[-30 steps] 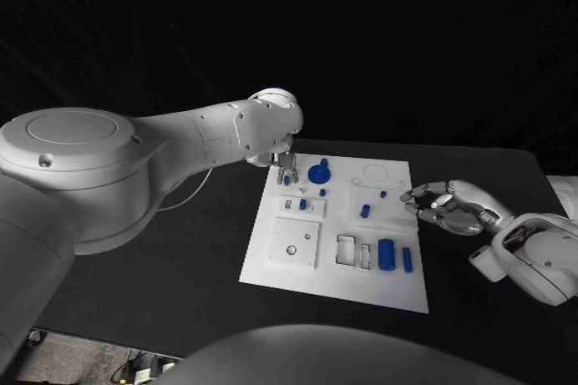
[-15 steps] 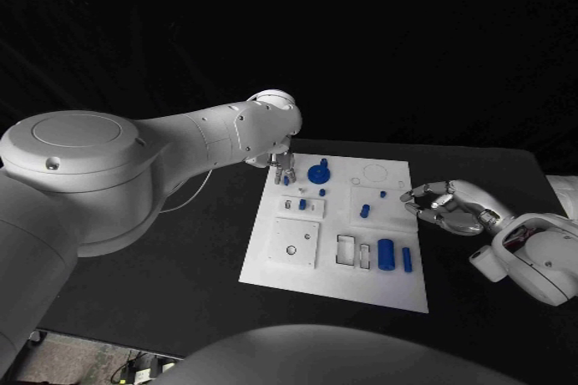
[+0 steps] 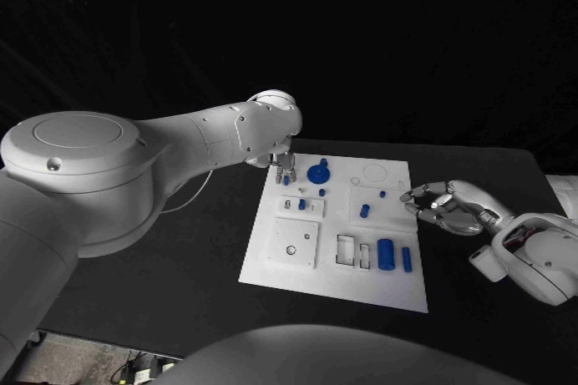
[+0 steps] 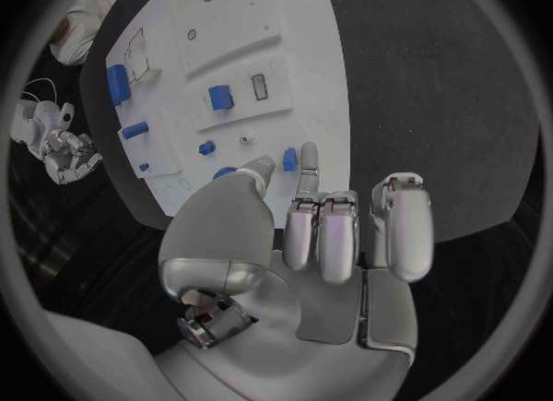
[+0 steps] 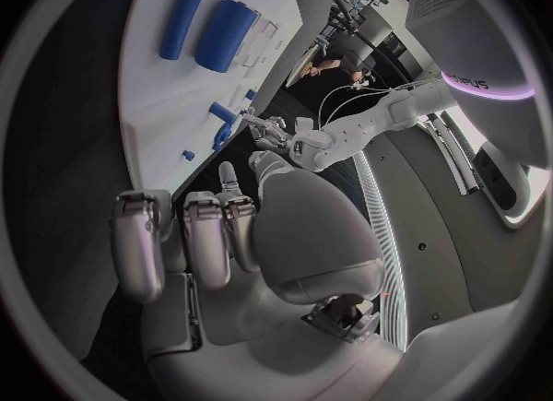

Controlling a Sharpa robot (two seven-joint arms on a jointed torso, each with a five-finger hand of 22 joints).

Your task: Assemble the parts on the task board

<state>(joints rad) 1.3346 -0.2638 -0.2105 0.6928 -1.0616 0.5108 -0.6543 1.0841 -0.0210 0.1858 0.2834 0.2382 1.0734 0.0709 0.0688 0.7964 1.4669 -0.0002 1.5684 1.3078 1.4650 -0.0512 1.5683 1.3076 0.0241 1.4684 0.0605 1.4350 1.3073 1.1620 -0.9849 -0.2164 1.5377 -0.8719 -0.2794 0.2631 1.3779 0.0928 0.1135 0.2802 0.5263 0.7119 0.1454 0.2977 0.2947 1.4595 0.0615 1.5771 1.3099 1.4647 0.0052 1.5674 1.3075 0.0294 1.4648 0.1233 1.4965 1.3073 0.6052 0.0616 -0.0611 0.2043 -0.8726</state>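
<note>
The white task board (image 3: pixel 280 264) lies in the middle of the black table. My left hand (image 3: pixel 286 169) hangs over its far left corner, beside a round blue knob (image 3: pixel 318 172). In the left wrist view the thumb and a finger of that hand (image 4: pixel 311 235) are on either side of a small blue peg (image 4: pixel 289 157) on the board (image 4: pixel 294 41). My right hand (image 3: pixel 442 208) hovers at the board's right edge, fingers curled in, with nothing in it. A thick blue cylinder (image 3: pixel 387 253) and a slim blue bar (image 3: pixel 408 259) lie near the front right.
Smaller blue pieces stand mid-board: a block (image 3: pixel 365 210) and a short peg (image 3: pixel 302 205). A square white plate with a hole (image 3: pixel 295 241) and two rectangular slots (image 3: pixel 354 250) take up the board's near half. Bare black table surrounds the board.
My left hand has stayed in place. The right hand and the parts on the board have not moved.
</note>
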